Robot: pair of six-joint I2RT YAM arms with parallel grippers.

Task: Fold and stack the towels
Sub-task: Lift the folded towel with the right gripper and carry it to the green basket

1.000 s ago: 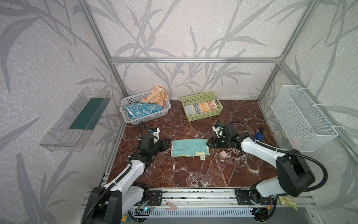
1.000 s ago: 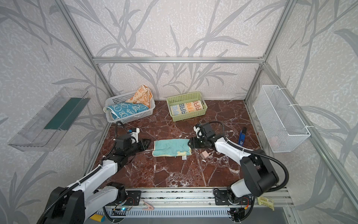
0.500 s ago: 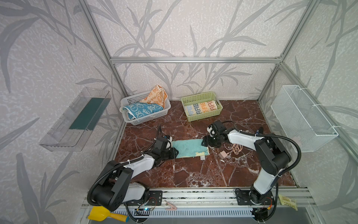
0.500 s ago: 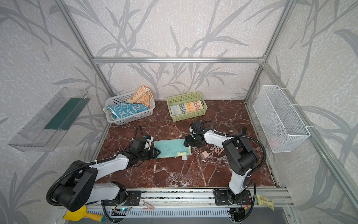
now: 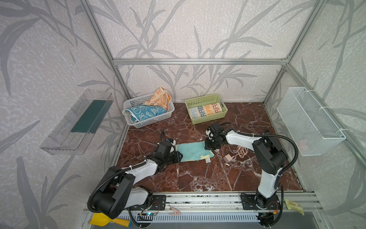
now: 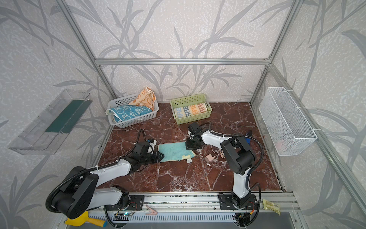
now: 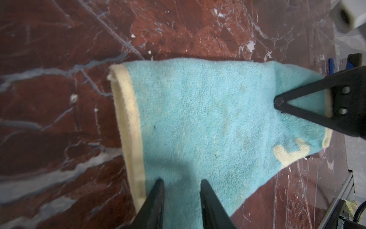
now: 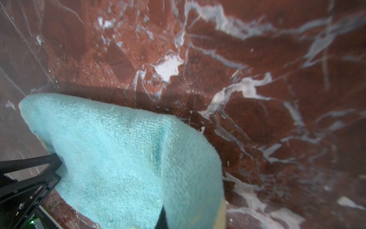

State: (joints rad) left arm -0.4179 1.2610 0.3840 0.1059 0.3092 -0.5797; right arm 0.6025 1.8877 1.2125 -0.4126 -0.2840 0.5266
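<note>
On the marble table [image 5: 198, 178], the green basket [image 5: 202, 97] holds a folded striped towel [image 5: 205, 111] lettered "RAB". The teal towel [image 5: 191, 151] lies mid-table between the two arms, both stretched low over the surface. The right gripper [image 5: 208, 146] is clamped on its right-hand corner, while the left gripper [image 7: 181, 181] rests over its left edge, jaws apart.

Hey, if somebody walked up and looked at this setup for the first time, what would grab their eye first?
Most likely the teal towel lying mid-way across the red marble table, with the right jaws shut on its right end and the left jaws apart over its left end. Next, at the back, the white basket heaped with a blue towel and an orange towel, beside a green basket holding a striped towel.
</note>
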